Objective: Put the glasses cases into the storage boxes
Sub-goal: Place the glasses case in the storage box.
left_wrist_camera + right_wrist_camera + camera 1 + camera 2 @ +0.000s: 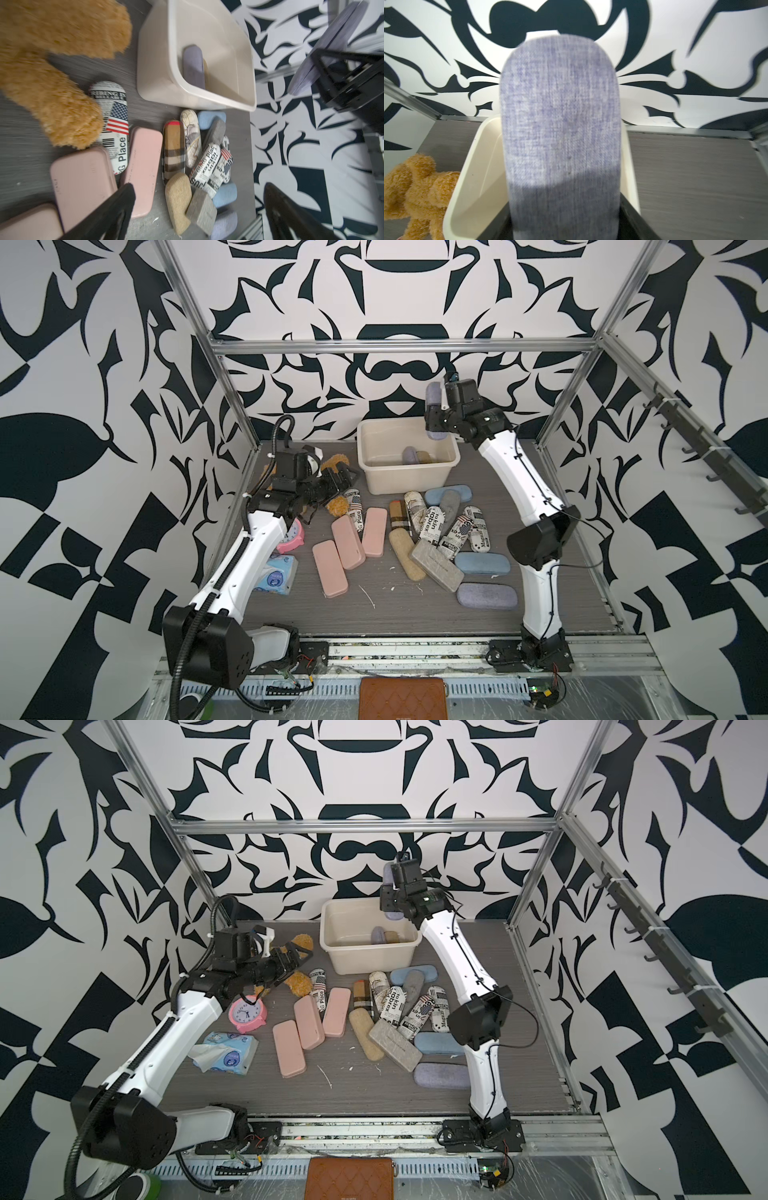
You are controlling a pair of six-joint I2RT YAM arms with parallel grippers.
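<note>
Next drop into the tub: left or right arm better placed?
Right. Its pincer grips a lilac case right above the cream tub. The left pincer hangs open and empty beside the teddy bear.

At back centre of the table (pixel 374 614): storage tub (pixel 395 481), two glasses cases (pixel 410 456) inside, toward its right side. Above the tub's right rear corner: lifted glasses case (pixel 433 391), clamped in the right gripper (pixel 434 416). Before the tub, a jumble of loose glasses cases (pixel 436 570), several overlapping. Left of the tub, teddy bear (pixel 299 982); before it alarm clock (pixel 248 1014), then tissue packet (pixel 226 1054). Past the table's front edge, wallet (pixel 402 697).
</note>
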